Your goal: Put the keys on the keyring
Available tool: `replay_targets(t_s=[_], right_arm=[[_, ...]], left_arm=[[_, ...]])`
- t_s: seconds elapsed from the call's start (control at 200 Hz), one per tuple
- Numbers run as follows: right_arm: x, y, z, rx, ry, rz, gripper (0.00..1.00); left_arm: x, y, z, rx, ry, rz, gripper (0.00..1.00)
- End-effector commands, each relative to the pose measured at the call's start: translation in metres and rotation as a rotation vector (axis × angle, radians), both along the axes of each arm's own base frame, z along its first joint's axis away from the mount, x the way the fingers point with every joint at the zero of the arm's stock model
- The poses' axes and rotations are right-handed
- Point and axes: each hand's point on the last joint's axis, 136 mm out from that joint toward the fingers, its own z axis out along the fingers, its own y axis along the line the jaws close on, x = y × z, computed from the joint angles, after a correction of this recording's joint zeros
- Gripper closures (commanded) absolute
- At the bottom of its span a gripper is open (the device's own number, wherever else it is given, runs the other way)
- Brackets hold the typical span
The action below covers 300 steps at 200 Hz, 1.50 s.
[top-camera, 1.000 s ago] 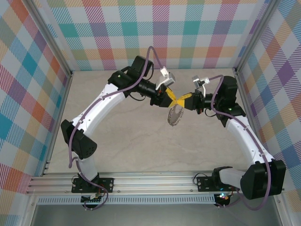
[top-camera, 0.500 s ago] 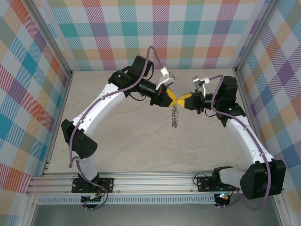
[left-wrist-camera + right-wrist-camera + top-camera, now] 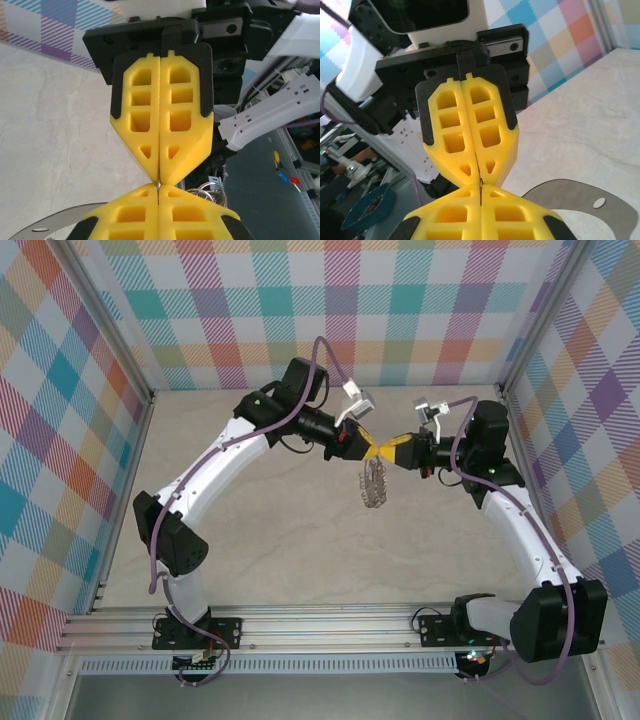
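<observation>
My left gripper point(image 3: 371, 451) and right gripper point(image 3: 384, 452) meet tip to tip high over the middle of the table, both shut. The silvery keyring point(image 3: 375, 483) hangs from that meeting point as a narrow chain loop above the tabletop. A thin metal sliver of the keyring point(image 3: 158, 185) is pinched between my left gripper point(image 3: 158, 189), and it runs up into the seam of the right gripper point(image 3: 159, 176). From the right wrist, the same sliver of keyring point(image 3: 480, 183) sits between my right gripper point(image 3: 480, 189), facing the left gripper point(image 3: 479, 176). Steel rings point(image 3: 214, 192) peek out beside the left fingers. The keys are hidden.
The pale marbled tabletop point(image 3: 290, 540) lies well below both grippers. Checked walls point(image 3: 60, 420) close off the left, back and right sides. An aluminium rail point(image 3: 320, 625) with both arm bases runs along the near edge.
My left gripper has shut on the keyring at the right gripper's tips. The hanging loop swung from broad to edge-on and now shows partly open. Both arms barely moved.
</observation>
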Motion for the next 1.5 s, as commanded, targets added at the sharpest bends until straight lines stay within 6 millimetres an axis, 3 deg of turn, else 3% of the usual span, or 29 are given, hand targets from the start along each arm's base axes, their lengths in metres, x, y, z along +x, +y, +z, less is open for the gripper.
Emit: replay_targets(t_s=[0.0, 0.14, 0.205, 0.33, 0.45, 0.565, 0.71, 0.91, 1.055, 1.15, 1.27, 1.495], right_arm=[[-0.003, 0.006, 0.018, 0.013, -0.084, -0.018, 0.92], [0.004, 0.004, 0.021, 0.016, -0.089, -0.064, 0.89], [0.007, 0.003, 0.022, 0.017, -0.087, -0.088, 0.72], [0.015, -0.003, 0.027, 0.026, -0.09, -0.147, 0.47], [0.022, -0.014, 0.037, 0.038, -0.088, -0.237, 0.37], [0.014, -0.02, 0.048, 0.061, -0.082, -0.291, 0.34], [-0.014, -0.017, 0.05, 0.093, -0.049, -0.269, 0.34], [-0.051, 0.0, 0.028, 0.076, 0.009, -0.22, 0.34], [-0.064, 0.019, 0.006, 0.055, 0.043, -0.183, 0.34], [-0.057, 0.032, -0.009, 0.052, 0.068, -0.184, 0.35], [-0.033, 0.044, -0.022, 0.058, 0.095, -0.233, 0.37], [0.014, 0.035, -0.031, 0.022, 0.067, -0.441, 0.39]], left_arm=[[0.003, -0.019, 0.012, -0.063, -0.031, 0.035, 1.0], [0.007, -0.017, 0.014, -0.069, -0.043, 0.076, 1.0], [0.008, -0.016, 0.014, -0.072, -0.049, 0.089, 1.0], [0.009, -0.015, 0.012, -0.063, -0.049, 0.097, 1.0], [0.014, -0.016, 0.009, -0.054, -0.044, 0.119, 1.0], [0.022, -0.016, 0.008, -0.043, -0.036, 0.171, 1.0], [0.034, -0.017, 0.006, -0.038, -0.015, 0.243, 1.0], [0.054, -0.017, 0.007, -0.04, 0.005, 0.36, 1.0], [0.062, -0.017, 0.014, -0.06, 0.019, 0.412, 1.0], [0.065, -0.017, 0.019, -0.074, 0.024, 0.435, 1.0], [0.068, -0.014, 0.023, -0.081, 0.026, 0.471, 1.0], [0.066, -0.013, 0.027, -0.087, 0.04, 0.497, 1.0]])
